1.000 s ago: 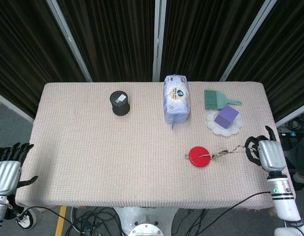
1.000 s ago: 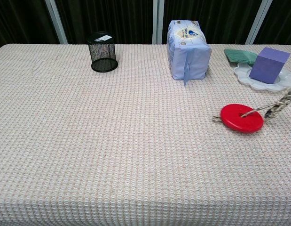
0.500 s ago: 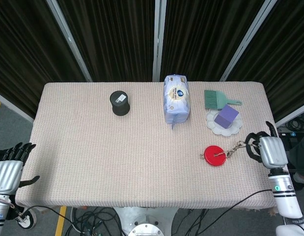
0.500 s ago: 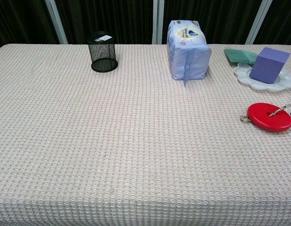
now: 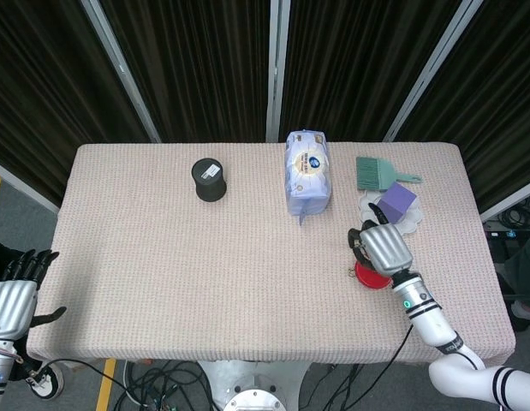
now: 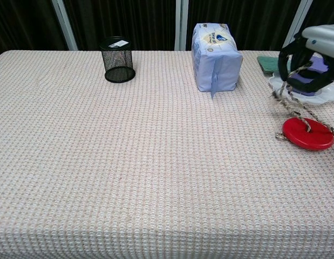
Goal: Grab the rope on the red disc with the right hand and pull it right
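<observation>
The red disc [image 5: 366,276] [image 6: 308,134] lies flat near the table's right side. Its twisted rope [image 6: 292,106] rises from the disc's centre up into my right hand [image 5: 380,247] [image 6: 312,56], which grips it with curled fingers. This hand hovers just above and slightly behind the disc, covering part of it in the head view. A short rope tail pokes out at the disc's left rim. My left hand [image 5: 12,295] hangs open beyond the table's left edge, holding nothing.
A purple block [image 5: 396,201] sits on a white plate [image 5: 411,224] [image 6: 329,96] right behind my right hand, with a green brush [image 5: 380,174] [image 6: 270,63] further back. A tissue pack [image 5: 307,171] [image 6: 215,51] and a black mesh cup [image 5: 210,180] [image 6: 117,59] stand at the back.
The disc first slid right along the table. My right hand then swung left from the table's right edge to above the disc, lifting the rope.
</observation>
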`<move>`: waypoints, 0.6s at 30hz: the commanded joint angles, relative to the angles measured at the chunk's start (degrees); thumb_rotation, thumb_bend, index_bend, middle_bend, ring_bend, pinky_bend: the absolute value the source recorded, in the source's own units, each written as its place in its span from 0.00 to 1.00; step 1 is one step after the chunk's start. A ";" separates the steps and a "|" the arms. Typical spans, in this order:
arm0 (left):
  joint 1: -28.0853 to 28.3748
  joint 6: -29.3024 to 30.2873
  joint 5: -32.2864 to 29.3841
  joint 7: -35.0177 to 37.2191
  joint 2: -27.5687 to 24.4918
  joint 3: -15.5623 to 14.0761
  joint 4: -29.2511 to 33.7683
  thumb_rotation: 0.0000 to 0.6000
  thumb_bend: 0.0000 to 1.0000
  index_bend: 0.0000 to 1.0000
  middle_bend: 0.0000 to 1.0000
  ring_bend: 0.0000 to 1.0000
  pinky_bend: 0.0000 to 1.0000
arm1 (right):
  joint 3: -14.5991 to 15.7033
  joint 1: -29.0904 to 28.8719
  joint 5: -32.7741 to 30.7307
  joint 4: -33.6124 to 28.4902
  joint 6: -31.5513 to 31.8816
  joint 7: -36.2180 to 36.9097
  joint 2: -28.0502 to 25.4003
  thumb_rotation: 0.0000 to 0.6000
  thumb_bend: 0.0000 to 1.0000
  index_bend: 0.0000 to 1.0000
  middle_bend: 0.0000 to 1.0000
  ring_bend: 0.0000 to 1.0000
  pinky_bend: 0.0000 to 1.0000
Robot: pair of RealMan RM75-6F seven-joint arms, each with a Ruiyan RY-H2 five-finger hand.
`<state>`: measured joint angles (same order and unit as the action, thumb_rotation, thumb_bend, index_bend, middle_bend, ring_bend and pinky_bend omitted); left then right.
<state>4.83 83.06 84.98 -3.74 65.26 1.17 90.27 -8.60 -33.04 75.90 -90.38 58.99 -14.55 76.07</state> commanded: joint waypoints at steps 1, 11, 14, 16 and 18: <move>-0.03 0.07 -0.01 0.18 0.04 0.01 -0.10 1.00 0.00 0.13 0.10 0.05 0.14 | 0.80 -2.79 -2.35 -1.75 -5.13 -2.19 -0.71 1.00 0.14 0.47 0.56 0.17 0.00; -0.05 0.23 0.08 0.82 -0.14 0.05 -0.32 1.00 0.00 0.13 0.10 0.05 0.14 | 4.01 -1.89 -12.30 -10.43 -7.08 -10.73 -9.42 1.00 0.00 0.00 0.00 0.00 0.00; -0.04 0.31 0.09 0.69 -0.14 0.09 -0.23 1.00 0.00 0.13 0.10 0.05 0.14 | 4.53 0.60 -11.12 -12.41 -2.63 -10.06 -11.59 1.00 0.00 0.00 0.00 0.00 0.00; -0.02 0.51 0.11 0.53 -0.09 0.22 -0.17 1.00 0.00 0.13 0.10 0.05 0.14 | 5.10 3.43 -7.58 -13.32 1.68 -6.79 -12.78 1.00 0.00 0.00 0.00 0.00 0.00; -0.07 0.70 0.07 0.48 -0.12 0.31 0.00 1.00 0.00 0.13 0.10 0.05 0.14 | 6.12 6.53 -2.82 -13.24 6.36 -2.77 -13.56 1.00 0.00 0.00 0.00 0.00 0.00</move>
<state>4.77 83.73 85.06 -3.25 65.15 1.45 90.26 -3.89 -30.75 67.55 -102.50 59.47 -22.04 64.44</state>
